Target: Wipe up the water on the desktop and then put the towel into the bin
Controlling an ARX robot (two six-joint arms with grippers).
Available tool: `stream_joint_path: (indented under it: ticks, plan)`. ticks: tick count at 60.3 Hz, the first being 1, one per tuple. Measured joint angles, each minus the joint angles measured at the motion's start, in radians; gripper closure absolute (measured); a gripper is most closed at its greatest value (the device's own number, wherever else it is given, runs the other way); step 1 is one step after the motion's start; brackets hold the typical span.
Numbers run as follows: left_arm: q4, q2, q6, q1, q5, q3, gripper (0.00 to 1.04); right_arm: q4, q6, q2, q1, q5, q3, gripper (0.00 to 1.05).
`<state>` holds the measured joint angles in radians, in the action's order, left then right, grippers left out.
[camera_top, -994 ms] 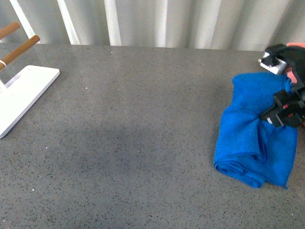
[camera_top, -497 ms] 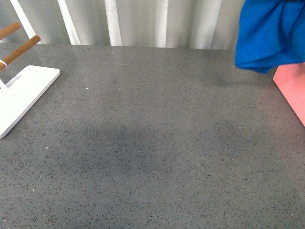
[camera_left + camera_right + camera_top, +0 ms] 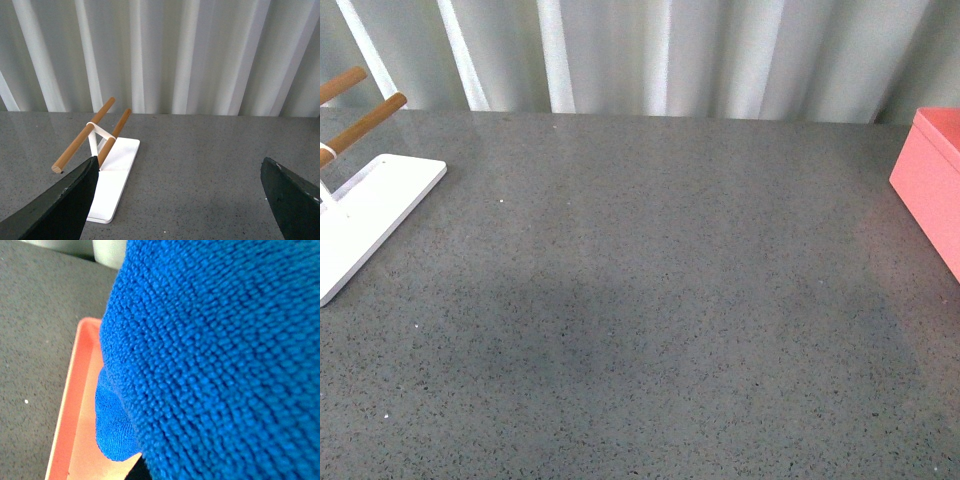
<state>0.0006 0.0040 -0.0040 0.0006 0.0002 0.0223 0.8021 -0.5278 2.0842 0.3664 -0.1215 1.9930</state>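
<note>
The left gripper has its jaws spread wide with nothing between them. Its two dark fingers frame a stretch of bare desktop and hold nothing. The arm points across the surface toward the pale curtain. A white rack with wooden rods stands ahead of the jaws, nearer one finger than the other.

The right gripper's jaws are hidden. The towel fills the right wrist view, hanging close against the camera, so it cannot be told how far the jaws are open or whether they grip it. Below the towel lies the bin, and a lower fold dips over its inside; whether it touches is unclear.

The front view shows only the desktop, the rack and a corner of the bin. The towel appears in the right wrist view alone.
</note>
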Motion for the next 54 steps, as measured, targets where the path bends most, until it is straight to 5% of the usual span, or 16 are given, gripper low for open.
stream_joint_path:
  ticks: [15,38,54]
  plan:
    - [0.0,0.0,0.0,0.0,0.0,0.0,0.07,0.065,-0.006,0.047,0.028,-0.003,0.042,1.01]
    - [0.0,0.0,0.0,0.0,0.0,0.0,0.07,-0.031,0.029,0.067,0.04,-0.01,-0.196,1.0]
    - [0.0,0.0,0.0,0.0,0.0,0.0,0.07,-0.046,0.039,0.072,0.071,-0.011,-0.227,0.6]
